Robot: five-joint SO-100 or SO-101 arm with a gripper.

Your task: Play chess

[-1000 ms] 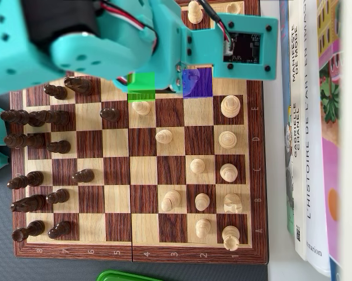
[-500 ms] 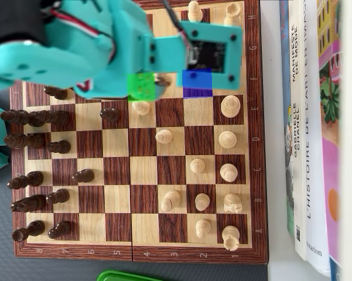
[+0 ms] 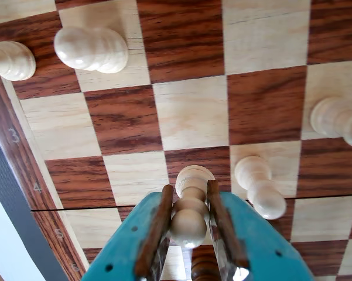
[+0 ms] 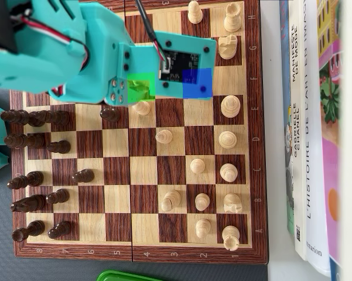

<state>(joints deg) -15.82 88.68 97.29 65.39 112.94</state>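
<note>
White pawn (image 3: 190, 202) sits between the two fingers of the teal gripper (image 3: 190, 234), which is clenched on it by its neck; in the wrist view the piece is above the chessboard (image 3: 193, 111), near the edge with the printed numbers. In the overhead view the arm (image 4: 76, 47) covers this pawn, and a green square (image 4: 142, 86) and a blue square (image 4: 197, 83) are marked on the board. I judge that the step in hand is carrying the pawn, and the next move calls for lowering it upright into the centre of its target square, then opening the fingers. Another white pawn (image 3: 259, 184) stands just beside on the right, so room is narrow there; the squares ahead are free.
</note>
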